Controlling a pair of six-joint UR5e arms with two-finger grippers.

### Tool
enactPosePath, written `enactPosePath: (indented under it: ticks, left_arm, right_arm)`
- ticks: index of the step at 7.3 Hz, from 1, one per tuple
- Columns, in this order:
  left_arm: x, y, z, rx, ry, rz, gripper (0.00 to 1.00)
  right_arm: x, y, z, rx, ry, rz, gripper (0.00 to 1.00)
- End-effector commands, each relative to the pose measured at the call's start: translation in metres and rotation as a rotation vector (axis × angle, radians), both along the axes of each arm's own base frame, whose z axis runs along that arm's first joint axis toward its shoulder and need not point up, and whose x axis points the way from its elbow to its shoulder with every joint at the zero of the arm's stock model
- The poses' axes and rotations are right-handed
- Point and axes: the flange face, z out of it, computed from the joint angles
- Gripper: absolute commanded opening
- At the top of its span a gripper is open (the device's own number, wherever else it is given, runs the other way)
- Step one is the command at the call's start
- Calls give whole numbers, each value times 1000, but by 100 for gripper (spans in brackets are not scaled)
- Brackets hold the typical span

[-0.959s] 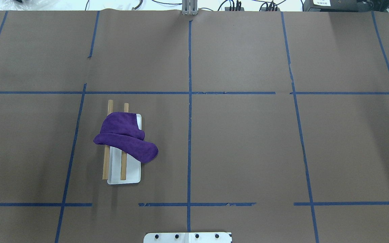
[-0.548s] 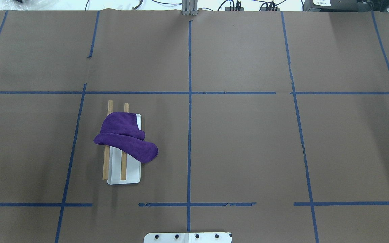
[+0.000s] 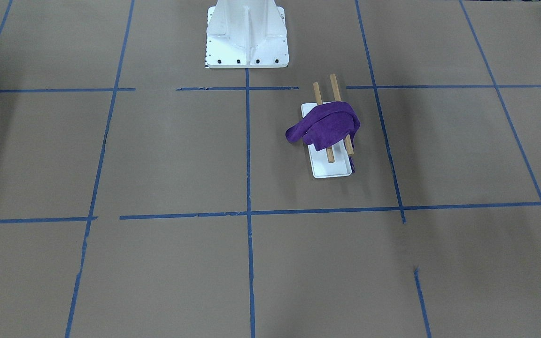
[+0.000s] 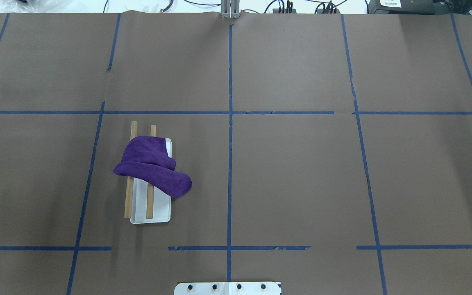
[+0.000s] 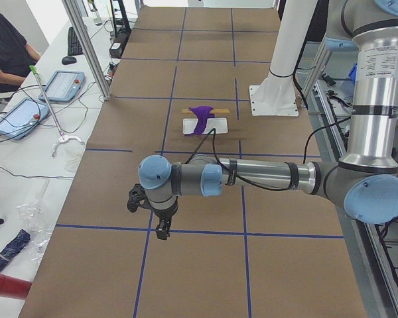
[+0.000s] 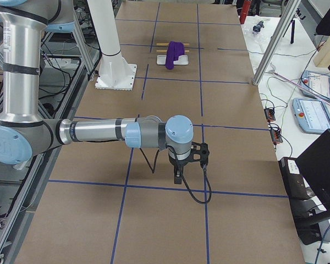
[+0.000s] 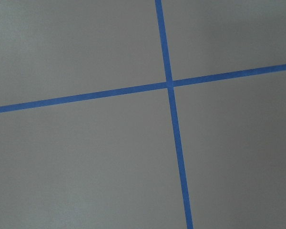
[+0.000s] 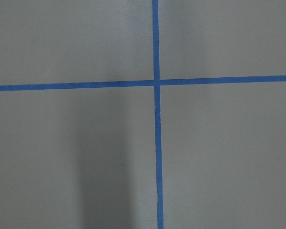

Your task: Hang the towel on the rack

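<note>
The deep purple towel (image 4: 150, 166) lies bunched across the rack's two wooden rods (image 4: 128, 200), above the rack's white base tray (image 4: 160, 211). One end droops past the tray's right side. It also shows in the front view (image 3: 327, 126) and far off in both side views (image 5: 200, 116) (image 6: 173, 53). The left gripper (image 5: 162, 232) hangs over bare table far from the rack; I cannot tell whether it is open or shut. The same holds for the right gripper (image 6: 177, 179). Both wrist views show only table paper and tape.
Brown paper with a blue tape grid (image 4: 230, 123) covers the table. The robot's white base (image 3: 246, 33) stands at the near middle edge. Tablets (image 5: 56, 86) and cables lie on a side bench, where a person (image 5: 6, 46) sits.
</note>
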Motion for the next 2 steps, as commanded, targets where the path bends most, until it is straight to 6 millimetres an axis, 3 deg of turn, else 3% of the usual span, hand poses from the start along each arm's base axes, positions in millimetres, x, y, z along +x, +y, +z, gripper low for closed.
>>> enactPosePath:
  ticks: [1,2]
  left_arm:
    - [-1,-1,-1,3,-2,-1,100]
    - [-1,-1,-1,4,-2,-1,100]
  right_arm:
    - [0,-1,-2,4,-1,0,100]
    - [0,-1,-2,5,-1,0,100]
